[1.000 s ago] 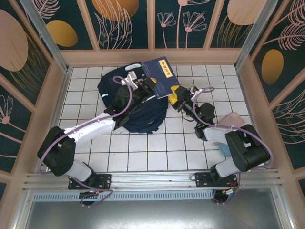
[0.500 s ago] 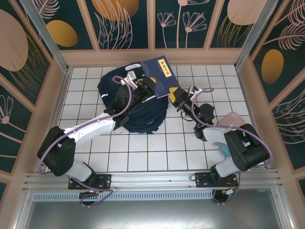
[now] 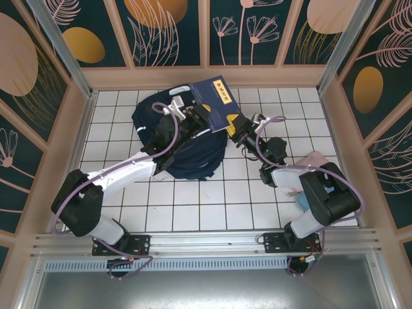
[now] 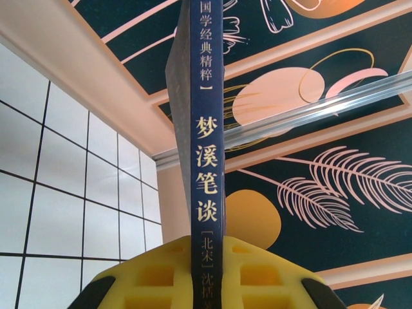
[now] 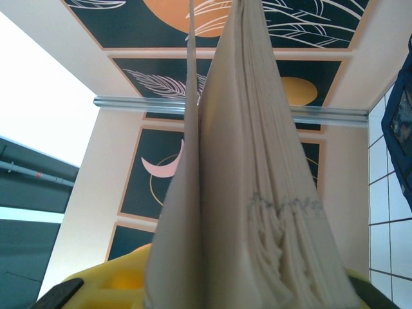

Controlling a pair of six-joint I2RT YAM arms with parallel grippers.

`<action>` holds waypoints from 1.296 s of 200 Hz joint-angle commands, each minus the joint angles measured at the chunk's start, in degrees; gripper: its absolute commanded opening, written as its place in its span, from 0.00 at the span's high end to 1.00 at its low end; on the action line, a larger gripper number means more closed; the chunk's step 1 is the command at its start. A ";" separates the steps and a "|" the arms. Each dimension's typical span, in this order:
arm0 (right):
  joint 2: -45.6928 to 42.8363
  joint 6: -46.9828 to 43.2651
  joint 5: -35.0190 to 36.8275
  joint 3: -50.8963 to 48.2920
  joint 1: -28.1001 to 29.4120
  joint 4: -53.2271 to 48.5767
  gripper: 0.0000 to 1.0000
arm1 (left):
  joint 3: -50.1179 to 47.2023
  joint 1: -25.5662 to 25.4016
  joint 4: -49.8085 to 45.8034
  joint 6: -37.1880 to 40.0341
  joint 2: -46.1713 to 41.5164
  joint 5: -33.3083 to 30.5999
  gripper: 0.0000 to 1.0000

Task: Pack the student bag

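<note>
1. Your left gripper (image 3: 199,120) is clamped on the spine of a dark blue book (image 3: 215,103). The right gripper (image 3: 239,131) is open around its page edge.
2. The student bag (image 3: 193,161) lies on the tiles, directly beneath the book.
3. The book isn't inside yet, so insertion is still to do.

Robot lab test cell.
White gridded desk (image 3: 193,201), aluminium rail (image 3: 206,243), dark wall panels (image 3: 168,38) painted with leaves and orange discs.
</note>
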 commanded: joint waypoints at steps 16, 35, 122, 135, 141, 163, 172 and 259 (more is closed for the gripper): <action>0.63 0.56 2.41 1.09 0.42 5.78 0.76 | 0.08 0.00 2.79 -0.16 0.24 0.22 0.97; -0.56 0.08 3.41 0.28 0.01 0.91 0.83 | 0.50 0.00 -0.82 0.65 -0.27 -1.04 0.81; -21.57 -28.57 5.37 -0.73 -7.42 -38.57 0.97 | 6.57 0.08 -35.71 28.09 -1.77 -7.42 0.17; -25.08 -32.33 5.98 -0.79 -9.12 -44.35 0.98 | 8.11 0.02 -40.01 34.92 -0.70 -5.40 0.15; -26.54 -33.71 6.07 -0.90 -9.84 -46.55 0.98 | 8.92 0.04 -41.99 36.88 0.11 -4.58 0.14; -30.86 -37.09 5.76 -1.17 -13.40 -53.89 0.97 | 12.58 -0.09 -48.77 42.05 3.84 -3.37 0.11; -32.16 -38.14 5.79 -1.17 -14.54 -56.80 0.97 | 14.07 -0.22 -50.73 43.65 5.58 -2.91 0.11; -36.52 -39.97 4.75 -3.01 -20.45 -66.45 0.98 | 29.40 -2.88 -66.93 56.80 21.85 -9.21 0.22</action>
